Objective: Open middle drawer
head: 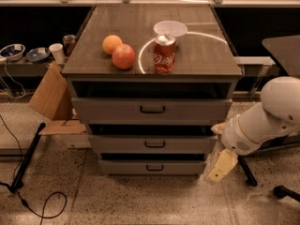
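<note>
A grey cabinet with three drawers stands in the middle. The middle drawer (152, 143) has a flat grey front and a small black centre handle (154, 145); its front stands roughly in line with the other two. My gripper (219, 168) hangs low at the cabinet's right side, beside the bottom drawer (152, 167), below and right of the middle drawer's handle. It touches no handle and holds nothing that I can see. My white arm (267, 118) reaches in from the right.
The top drawer (152, 109) has a wider black handle. On the cabinet top (197, 55) sit an orange (111, 44), a red apple (123, 56), a red soda can (164, 54) and a white bowl (170, 28). Cardboard (50, 93) leans at left; cables and a black stand leg lie on the floor.
</note>
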{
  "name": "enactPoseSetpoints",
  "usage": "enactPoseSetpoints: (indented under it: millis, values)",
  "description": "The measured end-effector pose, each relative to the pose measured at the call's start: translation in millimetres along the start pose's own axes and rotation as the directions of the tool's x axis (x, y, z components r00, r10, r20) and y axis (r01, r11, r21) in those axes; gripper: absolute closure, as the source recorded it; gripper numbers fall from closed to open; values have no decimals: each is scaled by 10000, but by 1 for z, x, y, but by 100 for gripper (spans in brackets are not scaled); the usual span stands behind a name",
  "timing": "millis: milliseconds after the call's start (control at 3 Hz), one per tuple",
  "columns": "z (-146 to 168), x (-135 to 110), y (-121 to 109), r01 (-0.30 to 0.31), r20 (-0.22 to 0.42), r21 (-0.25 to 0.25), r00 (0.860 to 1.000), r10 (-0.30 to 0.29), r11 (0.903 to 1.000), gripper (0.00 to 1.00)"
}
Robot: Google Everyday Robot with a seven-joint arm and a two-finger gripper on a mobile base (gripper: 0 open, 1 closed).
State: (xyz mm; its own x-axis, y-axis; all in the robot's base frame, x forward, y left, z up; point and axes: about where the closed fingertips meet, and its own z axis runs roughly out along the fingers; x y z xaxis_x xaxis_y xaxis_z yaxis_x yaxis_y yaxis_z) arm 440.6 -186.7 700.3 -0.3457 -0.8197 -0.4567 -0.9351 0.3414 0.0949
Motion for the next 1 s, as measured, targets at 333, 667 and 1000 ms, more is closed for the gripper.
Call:
enactPoseSetpoints:
  millis: [333, 667, 1000]
  values:
    - [54, 24, -9, -2048, -460, -929, 9785, 2012, 9744, 0]
    - [86, 36, -15, -4326, -899, -1345, 9013, 4238, 8915, 0]
    - [87, 37, -14, -5036, -1035, -1286, 8636, 4935, 8543, 0]
